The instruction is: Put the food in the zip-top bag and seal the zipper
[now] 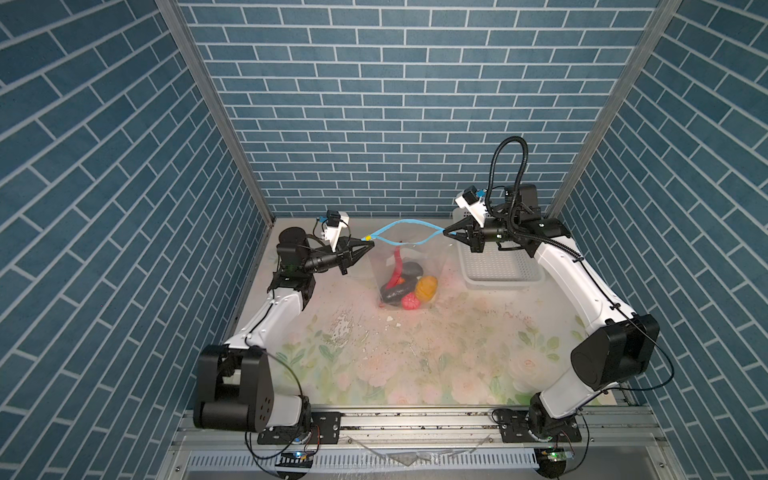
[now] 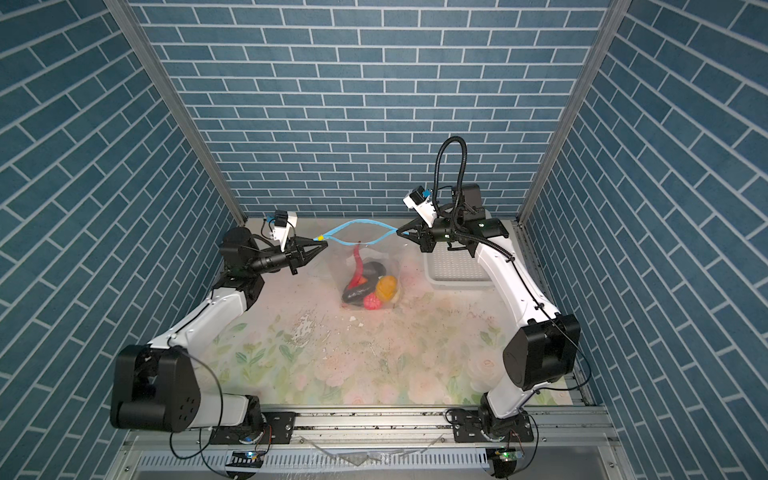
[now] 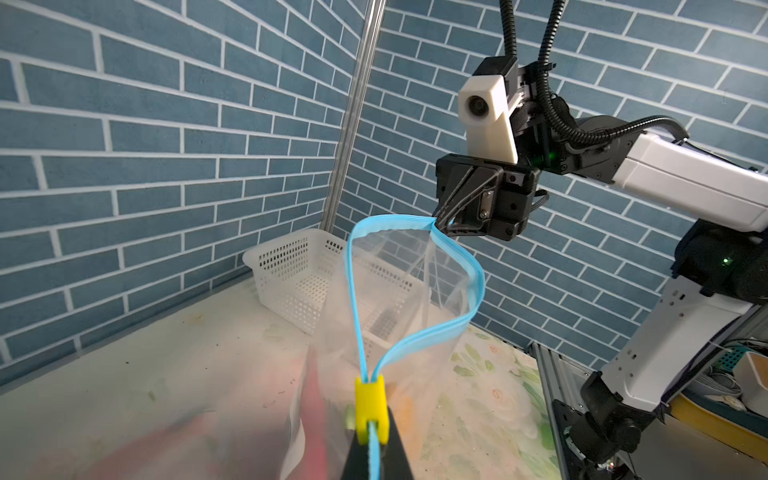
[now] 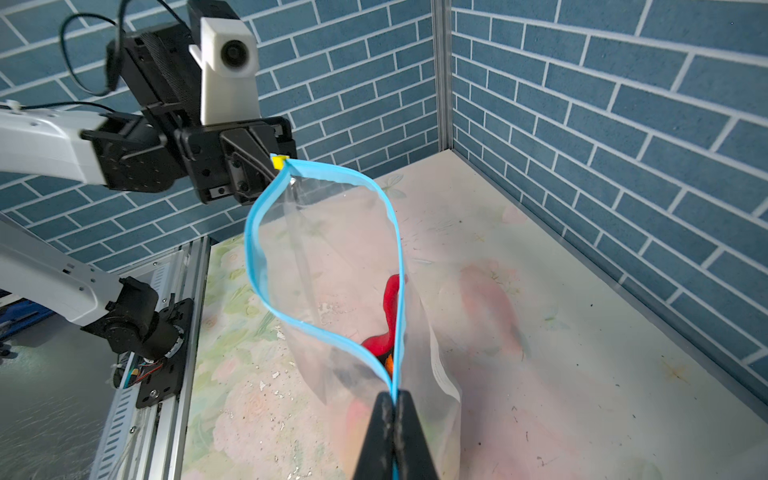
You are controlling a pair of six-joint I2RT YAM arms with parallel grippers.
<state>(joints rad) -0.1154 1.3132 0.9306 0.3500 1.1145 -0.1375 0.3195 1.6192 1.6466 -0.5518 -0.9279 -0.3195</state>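
The clear zip-top bag (image 1: 415, 259) (image 2: 380, 257) hangs between my two grippers, its bottom resting on the table. The food (image 1: 409, 291) (image 2: 374, 291) sits at the bottom: a red chili (image 4: 390, 299), a dark eggplant (image 1: 395, 293), an orange lump (image 1: 427, 288) and a pink one (image 1: 410, 302). The light-blue zipper (image 1: 405, 223) (image 3: 473, 286) (image 4: 253, 249) gapes as an open loop. My left gripper (image 1: 372, 244) (image 3: 372, 442) is shut on the strip just behind the yellow slider (image 3: 371, 405). At the opposite end my right gripper (image 1: 445, 231) (image 4: 392, 401) is shut on the zipper.
A white perforated basket (image 1: 498, 268) (image 3: 299, 270) stands at the back right, under the right arm. Blue brick walls close in the back and both sides. The floral table (image 1: 415, 357) carries crumbs and flakes in front of the bag.
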